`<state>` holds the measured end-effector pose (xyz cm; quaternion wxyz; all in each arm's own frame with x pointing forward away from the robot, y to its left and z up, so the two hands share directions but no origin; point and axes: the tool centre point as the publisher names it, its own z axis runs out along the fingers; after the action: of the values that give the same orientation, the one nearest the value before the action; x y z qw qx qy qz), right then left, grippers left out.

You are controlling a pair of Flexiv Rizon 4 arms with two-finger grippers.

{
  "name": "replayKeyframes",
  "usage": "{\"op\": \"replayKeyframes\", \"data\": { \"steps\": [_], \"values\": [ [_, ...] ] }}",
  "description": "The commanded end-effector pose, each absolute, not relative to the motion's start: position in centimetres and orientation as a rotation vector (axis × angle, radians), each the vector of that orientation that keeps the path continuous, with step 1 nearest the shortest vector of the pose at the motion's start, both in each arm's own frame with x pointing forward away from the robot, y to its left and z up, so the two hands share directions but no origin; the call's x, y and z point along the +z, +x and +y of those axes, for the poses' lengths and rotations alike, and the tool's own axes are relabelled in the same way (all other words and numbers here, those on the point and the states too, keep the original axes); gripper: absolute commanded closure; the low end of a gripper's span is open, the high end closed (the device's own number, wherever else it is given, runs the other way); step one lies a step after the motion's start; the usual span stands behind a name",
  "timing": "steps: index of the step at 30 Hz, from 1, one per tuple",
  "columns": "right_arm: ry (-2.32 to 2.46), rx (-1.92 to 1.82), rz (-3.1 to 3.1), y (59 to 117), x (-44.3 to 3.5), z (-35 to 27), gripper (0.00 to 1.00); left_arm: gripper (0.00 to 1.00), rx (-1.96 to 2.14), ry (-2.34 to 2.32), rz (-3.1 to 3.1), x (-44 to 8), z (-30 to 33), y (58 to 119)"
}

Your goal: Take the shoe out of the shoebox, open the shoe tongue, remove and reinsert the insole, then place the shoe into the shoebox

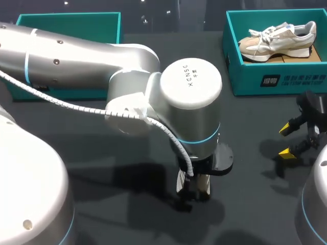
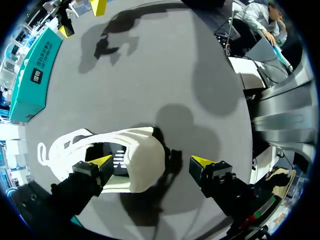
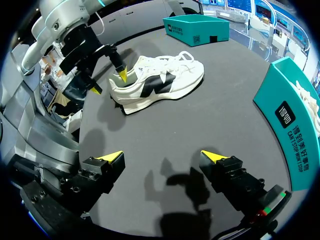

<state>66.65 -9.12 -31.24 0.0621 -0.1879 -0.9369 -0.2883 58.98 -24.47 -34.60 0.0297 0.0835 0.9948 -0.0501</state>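
Going left to right here: at the far left we've got an open teal cardboard tray (image 1: 76,28) sitting on the dark grey bench (image 1: 102,150), and we'd guess it isn't in play right now. Next, our left fingers (image 2: 101,163) hang straight down around the heel of the white sneaker with the black side logo (image 3: 165,80). That sneaker stands on its sole near the middle of the bench, well apart from the box. The fingers are spread wide. One yellow tip sits over the shoe's opening and the other is clear of the heel on the far side, so nothing is gripped. We can't tell if the near tip actually touches.

Our right fingers (image 3: 111,158) hover over bare bench further right, also wide apart and empty. Far right is the teal cardboard shoebox (image 1: 245,79) with a second, beige sneaker (image 1: 278,41) lying in it.

Our read is that the shoe's out and the tongue is next. To do it well we'd first centre the left fingers across the heel, since they sit lopsided. Then we'd squeeze low so the sole stays flat. The right fingers should come in over the laces and pinch just the tongue tip, pulling up and forward.
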Motion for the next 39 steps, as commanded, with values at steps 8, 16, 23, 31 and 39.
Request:
{"op": "replayKeyframes", "data": {
  "steps": [8, 16, 23, 31, 39],
  "values": [
    [-0.57, -0.868, -2.836, 66.5, -31.2, -9.1, 0.0, 0.01, -0.082, 0.196, 3.069, -36.8, -25.2, 58.9],
    [-0.57, -0.868, -2.836, 66.5, -31.2, -9.1, 0.0, 0.21, -0.061, 0.183, 3.079, -37.8, -25.2, 59.1],
    [-0.57, -0.868, -2.836, 66.5, -31.2, -9.1, 0.0, 0.5, -0.034, 0.176, 3.078, -38.2, -25.1, 59.1],
    [-0.57, -0.868, -2.836, 66.5, -31.2, -9.1, 0.0, 1.0, -0.028, 0.158, 3.09, -38.2, -24.6, 59.1],
    [-0.57, -0.868, -2.836, 66.5, -31.2, -9.1, 0.0, 1.0, -0.065, 0.146, 3.093, -36.3, -23.7, 59.5]
  ]
}}
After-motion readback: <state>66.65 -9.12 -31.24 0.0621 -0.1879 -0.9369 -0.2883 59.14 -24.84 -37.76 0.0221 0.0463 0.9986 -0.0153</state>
